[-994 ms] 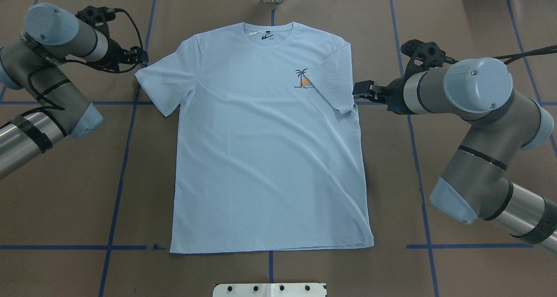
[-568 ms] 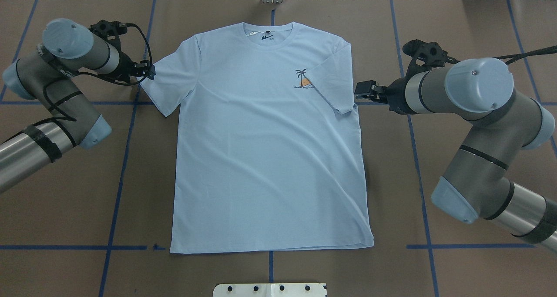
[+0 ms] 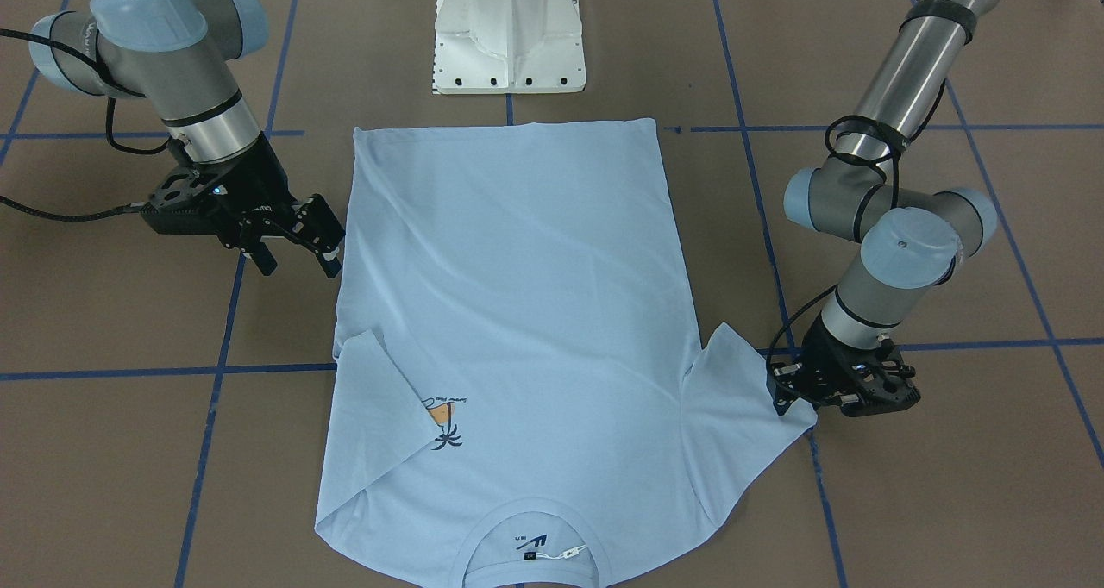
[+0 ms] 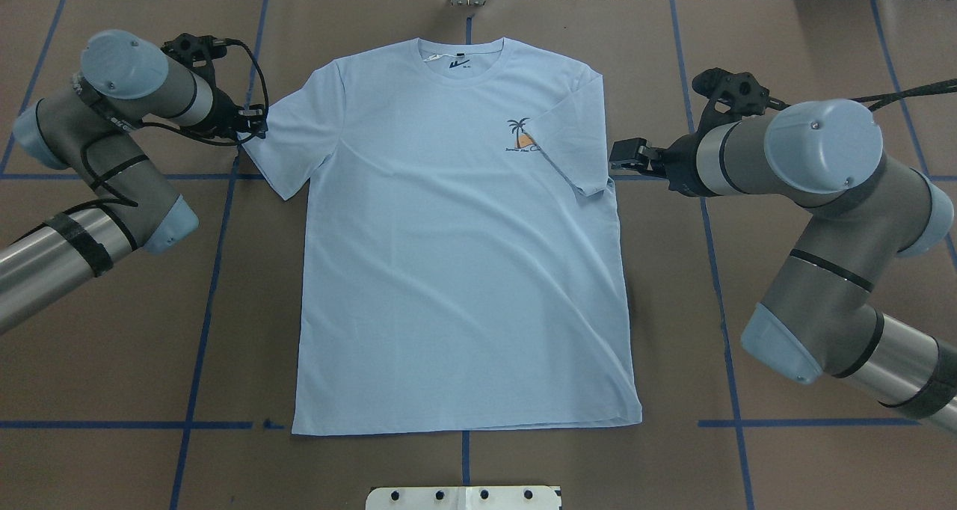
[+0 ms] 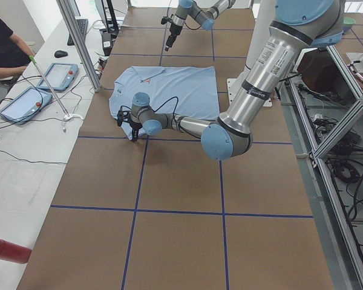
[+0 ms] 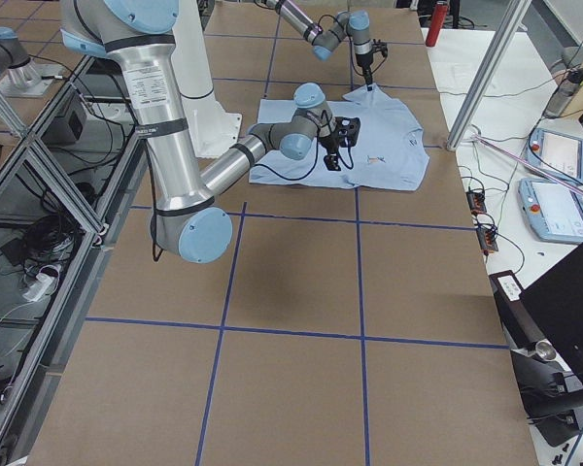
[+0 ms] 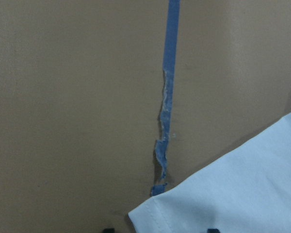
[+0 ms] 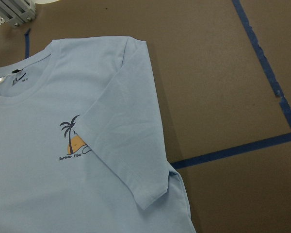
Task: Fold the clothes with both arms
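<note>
The pale light-blue T-shirt (image 4: 456,256) lies flat, front up, collar at the far side. Its sleeve on my right (image 4: 576,143) is folded in, next to the palm-tree print (image 4: 521,136). The sleeve on my left (image 4: 288,147) is spread out. My left gripper (image 4: 250,125) is low at that sleeve's outer corner. In the left wrist view the corner (image 7: 242,194) lies between two spread fingertips (image 7: 108,229), so the gripper is open. My right gripper (image 3: 297,256) is open and empty, beside the shirt's right edge, near the folded sleeve.
The white pedestal base (image 3: 509,36) stands at the near table edge, by the shirt's hem. Blue tape lines (image 4: 217,271) cross the brown table cover. An operator (image 5: 3,48) and tablets (image 5: 24,99) are beyond the far edge, by an aluminium post (image 5: 78,42).
My left arm has swung in toward the shirt and brought its gripper down to the spread sleeve's corner. The right arm has barely moved. The shirt lies as before.
</note>
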{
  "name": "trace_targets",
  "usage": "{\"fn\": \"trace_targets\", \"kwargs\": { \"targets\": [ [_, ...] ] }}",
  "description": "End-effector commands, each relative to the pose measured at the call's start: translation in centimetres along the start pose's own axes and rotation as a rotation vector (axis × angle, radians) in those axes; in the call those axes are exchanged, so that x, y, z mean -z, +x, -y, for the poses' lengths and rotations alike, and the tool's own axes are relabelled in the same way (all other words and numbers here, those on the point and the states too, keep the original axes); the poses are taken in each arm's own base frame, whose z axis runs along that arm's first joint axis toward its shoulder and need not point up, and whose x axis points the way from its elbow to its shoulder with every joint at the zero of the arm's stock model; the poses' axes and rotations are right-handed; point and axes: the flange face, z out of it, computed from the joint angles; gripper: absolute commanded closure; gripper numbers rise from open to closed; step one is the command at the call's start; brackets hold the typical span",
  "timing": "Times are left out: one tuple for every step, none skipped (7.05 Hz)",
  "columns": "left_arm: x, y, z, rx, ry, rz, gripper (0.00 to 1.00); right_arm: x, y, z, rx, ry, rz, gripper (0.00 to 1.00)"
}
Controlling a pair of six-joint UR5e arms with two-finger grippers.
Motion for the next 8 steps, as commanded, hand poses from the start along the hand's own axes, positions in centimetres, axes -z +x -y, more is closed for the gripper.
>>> {"fn": "trace_targets", "kwargs": {
  "targets": [
    [1.0, 1.9, 0.8, 0.014, 0.007, -0.031, 1.0, -0.7, 0.6, 0.1, -0.006, -0.001, -0.017, 0.0],
    [1.7, 3.0, 1.1, 0.029, 0.014, -0.05, 1.0, -0.9, 0.7, 0.1, -0.005, 0.0, -0.021, 0.0],
    [2.8, 4.3, 1.1, 0.052, 0.023, -0.075, 1.0, -0.9, 0.8, 0.1, -0.006, 0.0, -0.022, 0.0],
    [4.4, 7.4, 1.7, 0.105, 0.034, -0.116, 1.0, -0.6, 0.8, 0.3, -0.007, 0.003, -0.018, 0.0],
    [4.9, 13.0, 0.1, 0.161, 0.01, -0.171, 1.0, -0.4, 0.7, 0.4, -0.008, 0.005, -0.015, 0.0],
    [4.1, 18.0, -2.1, 0.223, -0.031, -0.199, 1.0, -0.5, 0.8, 0.4, -0.009, 0.004, -0.016, 0.0],
    [2.3, 17.9, -2.9, 0.253, -0.044, -0.172, 1.0, -0.7, 1.0, 0.4, -0.01, 0.004, -0.022, 0.0],
    [2.9, 20.6, -2.2, 0.259, -0.02, -0.186, 0.21, -0.8, 1.0, 0.3, -0.01, 0.004, -0.024, 0.0]
  ]
}}
